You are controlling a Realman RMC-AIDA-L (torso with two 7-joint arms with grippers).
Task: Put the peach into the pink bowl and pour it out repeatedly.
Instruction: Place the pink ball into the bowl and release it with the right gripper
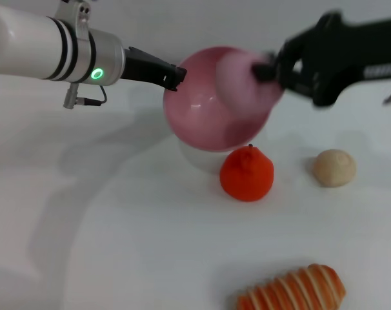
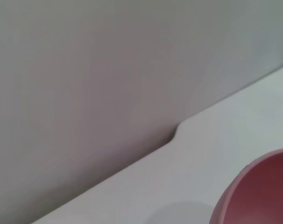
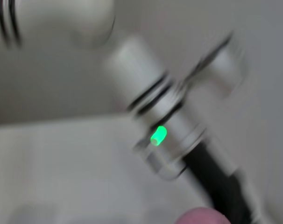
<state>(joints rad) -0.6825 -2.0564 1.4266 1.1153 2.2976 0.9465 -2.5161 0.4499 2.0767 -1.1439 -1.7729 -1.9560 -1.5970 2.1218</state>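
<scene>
Nearest the table's front edge lies a striped bread roll (image 1: 292,289); farther back, the left gripper (image 1: 176,76) pinches the light, slippery pink bowl (image 1: 211,103) by its rim, while the right gripper (image 1: 268,70) clasps the peach (image 1: 237,76) over it.

The left claw (image 1: 175,75) is closed at upper centre-left; the right claw (image 1: 268,70) is clamped at upper right.
</scene>
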